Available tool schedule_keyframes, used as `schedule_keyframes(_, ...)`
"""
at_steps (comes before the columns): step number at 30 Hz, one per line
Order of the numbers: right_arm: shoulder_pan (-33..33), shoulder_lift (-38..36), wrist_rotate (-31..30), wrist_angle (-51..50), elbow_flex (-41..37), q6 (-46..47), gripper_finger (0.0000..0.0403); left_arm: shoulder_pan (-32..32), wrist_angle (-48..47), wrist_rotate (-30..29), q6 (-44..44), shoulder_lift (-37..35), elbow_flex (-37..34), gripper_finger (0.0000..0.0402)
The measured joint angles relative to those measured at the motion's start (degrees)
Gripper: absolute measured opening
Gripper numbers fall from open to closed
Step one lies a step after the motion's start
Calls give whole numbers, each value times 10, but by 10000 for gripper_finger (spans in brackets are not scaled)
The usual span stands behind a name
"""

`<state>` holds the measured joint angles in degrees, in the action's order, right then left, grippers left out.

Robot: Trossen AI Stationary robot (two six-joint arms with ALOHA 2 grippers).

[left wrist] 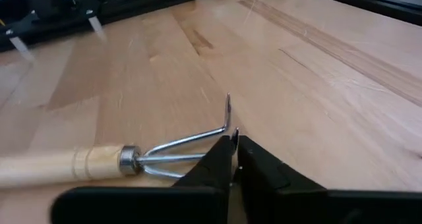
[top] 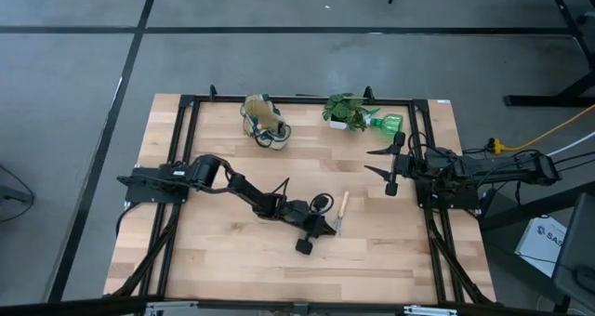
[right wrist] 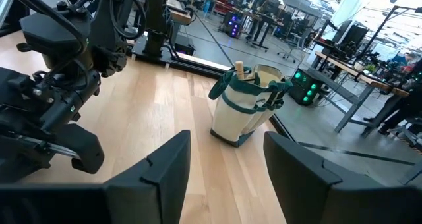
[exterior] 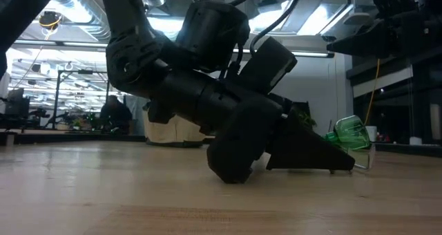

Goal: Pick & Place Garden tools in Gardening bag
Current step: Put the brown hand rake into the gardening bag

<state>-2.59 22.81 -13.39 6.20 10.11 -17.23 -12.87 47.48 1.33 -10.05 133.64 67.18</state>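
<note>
The hand fork (top: pixel 342 210) lies on the table just right of centre, its wooden handle (left wrist: pixel 59 163) flat on the wood. My left gripper (top: pixel 327 229) is low at its tined end, fingers shut (left wrist: pixel 235 145). The tan gardening bag (top: pixel 265 121) stands at the far middle, and a wooden handle (right wrist: pixel 239 71) sticks out of its top. The green plastic tool (top: pixel 386 123) lies at the far right beside the plant; it also shows in the low view (exterior: pixel 349 134). My right gripper (top: pixel 383 161) hovers open and empty at the right (right wrist: pixel 224 165). My left gripper's fingertips (left wrist: pixel 224 148) are closed at the fork's metal tines (left wrist: pixel 198 140), by the upturned tip of one tine. The fingers come in low and slanting, across the fork at its tine end. They hide the exact place of contact. The fork lies on the table.
A leafy plant in a white pot (top: pixel 346 111) stands at the far right, next to the green tool. A black frame rail (top: pixel 307 100) runs along the table's far edge. Bare wood lies between the fork and the bag.
</note>
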Motion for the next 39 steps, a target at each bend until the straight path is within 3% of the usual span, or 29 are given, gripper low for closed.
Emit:
schedule_keyframes(8,0,0,0,0,0,0,195,14,-1,-13,18,-7,-1,5)
schedule_keyframes(15,0,0,0,0,0,0,195,29,-40,-37,17,-73,-10,4)
schedule_keyframes(23,0,0,0,0,0,0,195,42,-161,-122,17,-220,-56,4)
schedule_keyframes(34,0,0,0,0,0,0,195,47,-169,-257,12,-449,-182,4)
schedule_keyframes(39,0,0,0,0,0,0,195,64,-181,-334,85,-542,-233,4)
